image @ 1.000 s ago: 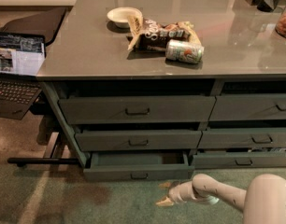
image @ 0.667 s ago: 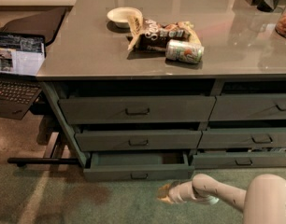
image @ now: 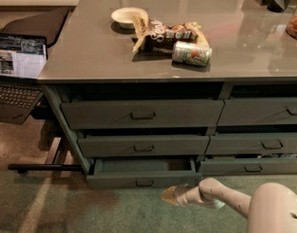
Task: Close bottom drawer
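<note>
The bottom drawer [image: 143,180] is the lowest one in the left column of the grey-green counter. It stands pulled out, with its green inner floor [image: 139,166] showing and a small dark pull on its low front panel. My gripper [image: 170,194] hangs low over the carpet, just in front of and below the right part of the drawer's front panel, close to it. The white arm [image: 226,198] comes in from the lower right.
Two taller drawers [image: 141,113] sit above it, more on the right [image: 257,167]. The countertop [image: 80,52] holds a bowl [image: 126,16], a snack bag [image: 165,33] and a can [image: 192,53]. A laptop [image: 15,76] and a chair base [image: 44,166] stand at left.
My gripper has moved a little toward the drawer front. The drawer stands as far out as before.
</note>
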{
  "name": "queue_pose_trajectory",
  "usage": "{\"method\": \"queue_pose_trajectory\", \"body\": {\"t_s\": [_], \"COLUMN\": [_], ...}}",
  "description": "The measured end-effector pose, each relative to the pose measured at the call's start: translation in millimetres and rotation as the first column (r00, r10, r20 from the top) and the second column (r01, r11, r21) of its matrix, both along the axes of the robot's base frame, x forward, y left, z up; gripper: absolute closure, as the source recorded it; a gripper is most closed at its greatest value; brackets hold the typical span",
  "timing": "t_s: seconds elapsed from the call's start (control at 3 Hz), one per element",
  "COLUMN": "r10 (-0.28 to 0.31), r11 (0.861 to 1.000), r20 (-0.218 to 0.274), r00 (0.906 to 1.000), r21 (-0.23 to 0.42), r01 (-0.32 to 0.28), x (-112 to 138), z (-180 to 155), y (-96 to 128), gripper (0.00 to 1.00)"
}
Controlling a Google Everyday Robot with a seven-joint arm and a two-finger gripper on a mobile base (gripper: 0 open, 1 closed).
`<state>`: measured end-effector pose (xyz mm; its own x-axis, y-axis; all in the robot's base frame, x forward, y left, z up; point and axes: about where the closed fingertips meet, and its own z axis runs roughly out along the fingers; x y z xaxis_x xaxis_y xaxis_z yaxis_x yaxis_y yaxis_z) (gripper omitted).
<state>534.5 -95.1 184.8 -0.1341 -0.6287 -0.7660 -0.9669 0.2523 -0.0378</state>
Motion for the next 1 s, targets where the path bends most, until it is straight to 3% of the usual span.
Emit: {"method": "queue_pose_trajectory", "body": {"t_s": [0.67,1.0], "r10": [-0.069,-0.086], "r11": [0.998,0.996], "r20": [0.074,0.086], "r00": [0.9949,0.9926], "r21": [0.006,0.003], "r01": [0.069,0.086], "x": [64,87], "z": [4,5], "y": [-19,-21], "gripper": [1.00,0.81]}}
